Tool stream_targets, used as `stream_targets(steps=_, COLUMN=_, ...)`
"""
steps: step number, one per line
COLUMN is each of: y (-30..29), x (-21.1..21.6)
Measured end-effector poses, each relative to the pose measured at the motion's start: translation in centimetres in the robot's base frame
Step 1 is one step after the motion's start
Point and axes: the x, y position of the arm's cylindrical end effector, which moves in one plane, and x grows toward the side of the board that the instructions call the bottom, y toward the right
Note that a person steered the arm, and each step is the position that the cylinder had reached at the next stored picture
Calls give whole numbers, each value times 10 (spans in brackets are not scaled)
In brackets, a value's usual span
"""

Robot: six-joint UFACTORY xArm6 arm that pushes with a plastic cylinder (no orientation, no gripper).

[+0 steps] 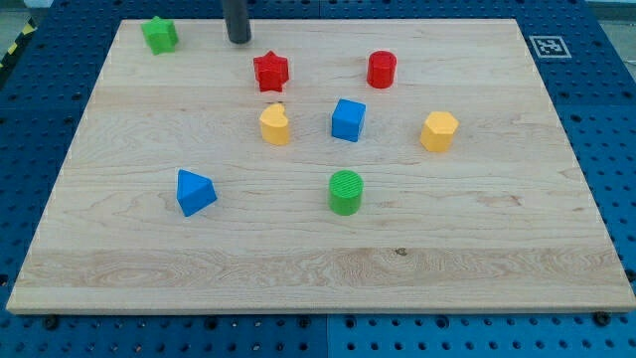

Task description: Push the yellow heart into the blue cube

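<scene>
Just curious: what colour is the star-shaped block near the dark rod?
Red. The red star shows in the camera view, the only one, right of my tip.

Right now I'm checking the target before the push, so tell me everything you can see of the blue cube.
The blue cube is a small, solid-looking block of bright blue with a matte, plastic-like finish. It rests flat on the wooden board, near its middle, turned slightly so a corner faces the view's bottom. Nothing touches it. The yellow heart lies apart at the view's left, the red cylinder above, the green cylinder below. My tip is far off, toward the view's top left.
</scene>
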Motion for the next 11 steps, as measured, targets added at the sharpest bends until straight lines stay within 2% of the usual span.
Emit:
stream_targets(steps=1, y=0, x=31)
stream_targets(steps=3, y=-2, x=35)
stream_targets(steps=5, y=-46, x=119)
stream_targets(steps=6, y=-29, x=168)
stream_targets(steps=7, y=-7, x=194)
stream_targets(steps=8, y=0, x=190)
stream_targets(steps=9, y=57, x=159)
stream_targets(steps=10, y=101, x=149)
stream_targets(steps=11, y=105, x=164)
